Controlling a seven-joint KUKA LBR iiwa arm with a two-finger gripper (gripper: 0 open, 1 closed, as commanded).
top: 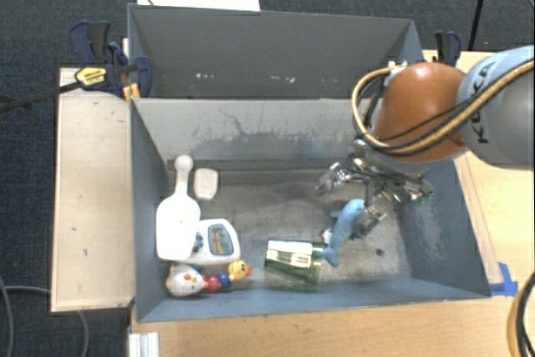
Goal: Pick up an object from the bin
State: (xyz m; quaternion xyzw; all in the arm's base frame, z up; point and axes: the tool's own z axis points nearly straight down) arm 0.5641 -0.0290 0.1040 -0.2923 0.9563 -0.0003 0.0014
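My gripper point(353, 195) hangs low over the right half of the bin floor, under the orange wrist cover. Its fingers stand apart, open. A blue fish-shaped toy point(343, 232) lies slanted on the floor just below it. The toy's upper end reaches up beside the lower finger point(374, 211), and I cannot tell whether they touch. A green-and-white packet point(292, 256) lies left of the toy's lower end, near the front wall.
At the bin's left lie a white scoop-shaped thing point(175, 223), a small white block point(206, 183), a white gadget with a coloured label point(218, 241) and a small white, red and yellow toy point(201, 279). The arm reaches in from the right.
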